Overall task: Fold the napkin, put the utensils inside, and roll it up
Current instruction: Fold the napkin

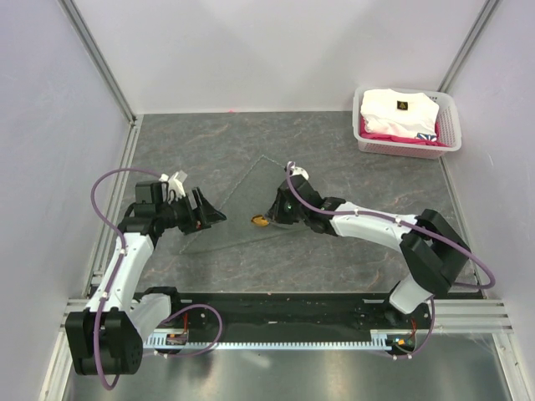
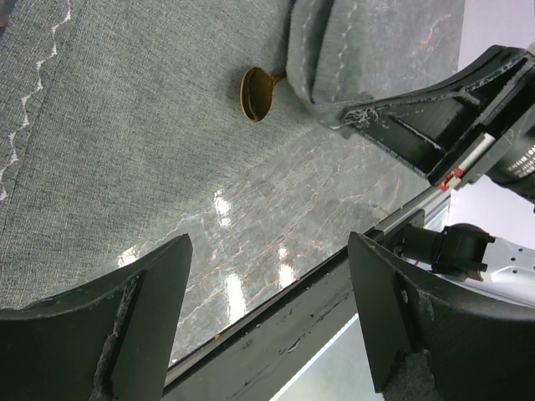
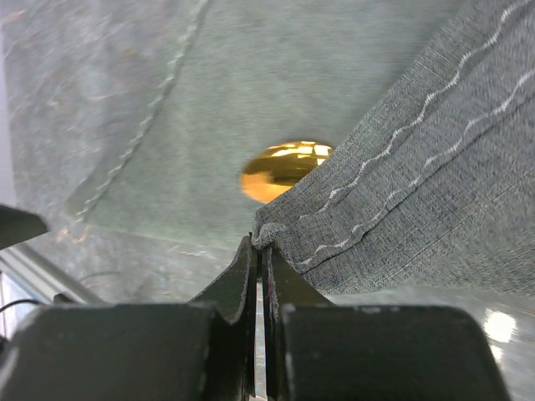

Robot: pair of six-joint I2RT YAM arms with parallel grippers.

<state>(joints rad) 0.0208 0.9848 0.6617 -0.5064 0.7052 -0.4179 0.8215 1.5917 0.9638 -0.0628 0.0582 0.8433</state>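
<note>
Grey marbled table (image 1: 334, 142), white walls: napkin (image 3: 418, 192) edge pinched over the spoon (image 3: 280, 171).
Our right gripper (image 3: 259, 251) is closed on the napkin's stitched edge, lifted just over the gold spoon lying on it. The left gripper (image 2: 267, 242) gapes wide and empty nearby. We judge the napkin light and limp, best taken by hems or corners, and the spoon stiff and slick. The logo on the shirt (image 1: 393, 109) in the basket (image 1: 451, 125) is unreadable.

No legible text or labels anywhere.
</note>
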